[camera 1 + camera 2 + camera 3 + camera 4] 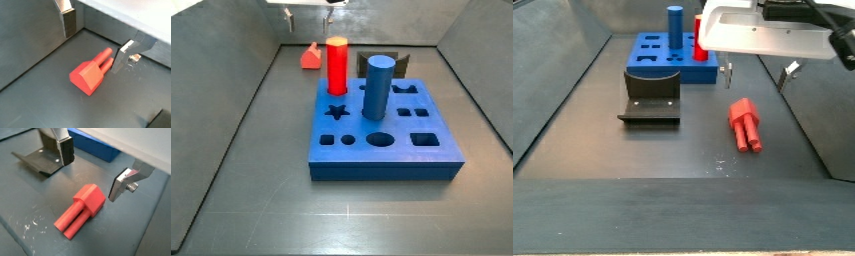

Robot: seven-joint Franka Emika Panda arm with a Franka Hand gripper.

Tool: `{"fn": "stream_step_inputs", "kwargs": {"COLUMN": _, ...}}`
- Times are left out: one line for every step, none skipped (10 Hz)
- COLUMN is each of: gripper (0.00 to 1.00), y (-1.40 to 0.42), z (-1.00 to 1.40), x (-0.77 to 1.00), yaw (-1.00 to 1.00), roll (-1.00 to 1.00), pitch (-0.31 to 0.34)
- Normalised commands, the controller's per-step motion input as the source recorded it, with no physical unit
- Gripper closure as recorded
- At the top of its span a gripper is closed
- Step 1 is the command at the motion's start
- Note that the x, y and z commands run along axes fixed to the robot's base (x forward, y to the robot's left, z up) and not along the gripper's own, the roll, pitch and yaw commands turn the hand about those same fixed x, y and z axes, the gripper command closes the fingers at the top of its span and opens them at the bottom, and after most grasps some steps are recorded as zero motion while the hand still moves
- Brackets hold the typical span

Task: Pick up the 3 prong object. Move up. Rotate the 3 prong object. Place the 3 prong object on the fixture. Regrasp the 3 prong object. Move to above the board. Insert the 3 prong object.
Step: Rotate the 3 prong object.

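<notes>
The 3 prong object [89,75] is a small salmon-red piece lying flat on the grey floor, seen in both wrist views [80,209] and both side views [310,56] [746,126]. My gripper [94,51] hangs open above it, one finger on each side of the piece and neither touching it [91,181]. In a side view the gripper [756,76] is just above the piece. The dark fixture [649,106] stands on the floor beside the blue board [385,168], also seen from the wrist as fixture [40,159] and board [93,146].
A tall red peg [337,65] and a tall blue peg [377,88] stand upright in the board. Grey walls enclose the floor; one wall [127,27] runs close behind the piece.
</notes>
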Motion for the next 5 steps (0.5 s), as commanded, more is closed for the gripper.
{"fn": "stream_step_inputs", "kwargs": {"gripper": 0.00, "y": 0.00, "z": -0.05, "x": 0.04, "yaw": 0.41, "roll": 0.01, "pitch": -0.022}}
{"fn": "stream_step_inputs", "kwargs": {"gripper": 0.00, "y": 0.00, "z": -0.05, "x": 0.04, "yaw": 0.27, "roll": 0.01, "pitch": -0.022}}
{"fn": "stream_step_inputs", "kwargs": {"gripper": 0.00, "y": 0.00, "z": -1.00, "x": 0.00, "yaw": 0.00, "roll": 0.00, "pitch": 0.000}}
{"fn": "stream_step_inputs", "kwargs": {"gripper": 0.00, "y": 0.00, "z": -1.00, "x": 0.01, "yaw": -0.04, "roll": 0.00, "pitch": -0.009}}
{"fn": "stream_step_inputs", "kwargs": {"gripper": 0.00, "y": 0.00, "z": -1.00, "x": 0.01, "yaw": -0.04, "roll": 0.00, "pitch": -0.023}}
